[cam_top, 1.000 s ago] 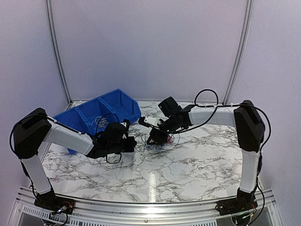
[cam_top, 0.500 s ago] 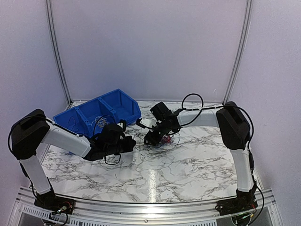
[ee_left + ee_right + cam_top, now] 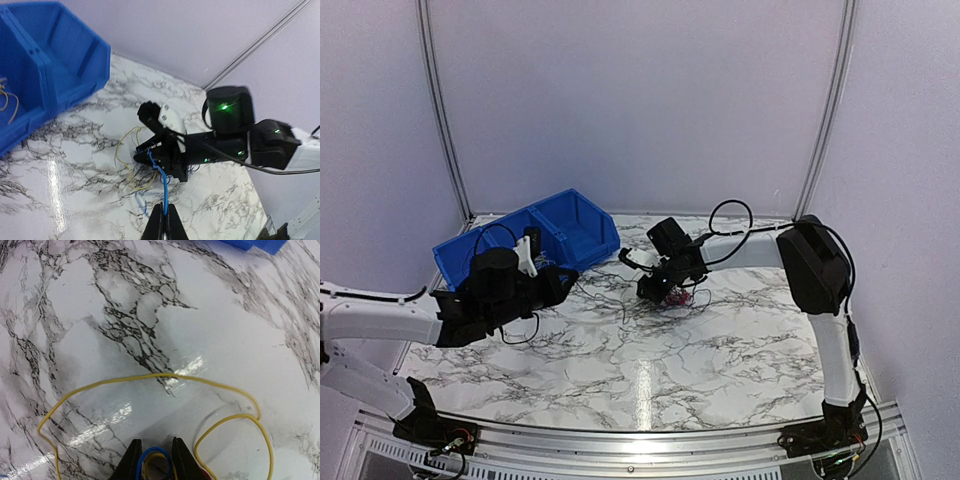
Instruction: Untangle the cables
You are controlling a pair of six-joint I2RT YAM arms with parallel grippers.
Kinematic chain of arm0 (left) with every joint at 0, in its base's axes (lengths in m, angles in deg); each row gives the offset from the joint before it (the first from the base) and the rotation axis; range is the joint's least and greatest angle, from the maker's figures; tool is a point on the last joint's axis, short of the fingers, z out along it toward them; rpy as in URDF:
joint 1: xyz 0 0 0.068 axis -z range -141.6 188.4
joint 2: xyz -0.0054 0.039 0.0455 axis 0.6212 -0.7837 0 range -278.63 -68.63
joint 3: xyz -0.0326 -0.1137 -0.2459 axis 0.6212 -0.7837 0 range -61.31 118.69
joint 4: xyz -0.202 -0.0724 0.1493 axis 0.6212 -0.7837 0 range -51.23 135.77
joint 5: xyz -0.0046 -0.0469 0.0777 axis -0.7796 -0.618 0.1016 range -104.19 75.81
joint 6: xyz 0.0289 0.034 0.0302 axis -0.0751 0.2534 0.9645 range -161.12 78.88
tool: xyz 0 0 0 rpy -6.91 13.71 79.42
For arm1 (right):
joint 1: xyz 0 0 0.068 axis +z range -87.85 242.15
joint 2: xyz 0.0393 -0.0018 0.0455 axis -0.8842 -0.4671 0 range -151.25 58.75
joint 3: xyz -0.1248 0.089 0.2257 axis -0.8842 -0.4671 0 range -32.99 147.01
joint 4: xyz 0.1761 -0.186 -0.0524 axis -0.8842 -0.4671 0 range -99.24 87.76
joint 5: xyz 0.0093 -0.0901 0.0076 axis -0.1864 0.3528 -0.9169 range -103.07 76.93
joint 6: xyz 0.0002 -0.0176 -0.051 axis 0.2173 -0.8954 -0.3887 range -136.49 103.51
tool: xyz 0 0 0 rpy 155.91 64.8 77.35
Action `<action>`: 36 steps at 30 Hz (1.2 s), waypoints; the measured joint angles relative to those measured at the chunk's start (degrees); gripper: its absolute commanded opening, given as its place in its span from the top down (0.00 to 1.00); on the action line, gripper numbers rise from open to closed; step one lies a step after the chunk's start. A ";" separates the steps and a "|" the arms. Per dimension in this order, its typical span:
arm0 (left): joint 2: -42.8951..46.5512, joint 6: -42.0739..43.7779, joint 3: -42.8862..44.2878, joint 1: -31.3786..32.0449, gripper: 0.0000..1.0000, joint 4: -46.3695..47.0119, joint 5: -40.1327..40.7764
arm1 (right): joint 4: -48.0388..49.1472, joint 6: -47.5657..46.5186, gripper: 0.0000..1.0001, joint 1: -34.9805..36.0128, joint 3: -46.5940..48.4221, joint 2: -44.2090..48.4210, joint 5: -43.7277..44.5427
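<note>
The cables are a small bundle (image 3: 670,296) of thin red, blue and yellow wires on the marble table, under my right gripper (image 3: 653,292). In the right wrist view my right gripper (image 3: 156,462) is parted around a blue and a yellow loop, with a long yellow wire (image 3: 150,376) lying ahead of it. My left gripper (image 3: 164,217) is shut on a single blue wire (image 3: 163,182) that runs slack to the bundle. In the top view my left gripper (image 3: 565,283) is well left of the bundle. A loose yellow loop (image 3: 121,157) trails from the bundle.
A blue divided bin (image 3: 525,240) stands at the back left, close behind my left gripper. A few yellow wires (image 3: 7,102) lie in it. The bin's corner (image 3: 255,244) shows at the top of the right wrist view. The right arm's thick black cable (image 3: 730,215) loops above it.
My left arm has pulled back to the left, away from the bundle, drawing the blue wire out with it. My right gripper has stayed on the bundle.
</note>
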 measured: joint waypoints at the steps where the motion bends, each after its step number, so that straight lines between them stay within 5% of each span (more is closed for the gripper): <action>1: 3.37 0.90 0.20 0.00 1.00 -2.19 0.98 | 0.24 0.13 0.78 -0.59 -0.09 0.00 -0.33; 11: 26.62 15.10 22.51 0.42 1.00 -38.62 14.67 | 2.93 0.39 0.83 -4.33 -0.31 -0.96 -4.39; 17: 32.83 20.70 38.64 0.42 1.00 -46.07 20.98 | 4.22 0.39 0.82 -7.06 -0.31 -1.36 -5.18; 22: 34.16 21.38 37.73 0.35 1.00 -47.43 22.16 | 4.42 0.37 0.85 -8.00 -0.31 -1.38 -5.11; 24: 32.85 21.22 35.87 0.35 1.00 -48.50 21.75 | 4.46 0.35 1.00 -8.02 -0.33 -1.38 -5.03; 31: 29.07 21.03 31.15 0.35 1.00 -50.71 20.63 | 5.20 0.20 1.00 -8.66 -0.96 -1.18 -5.81; 36: 29.73 22.77 35.50 0.35 1.00 -54.77 22.29 | 5.66 0.35 1.00 -10.86 -2.34 -0.50 -7.56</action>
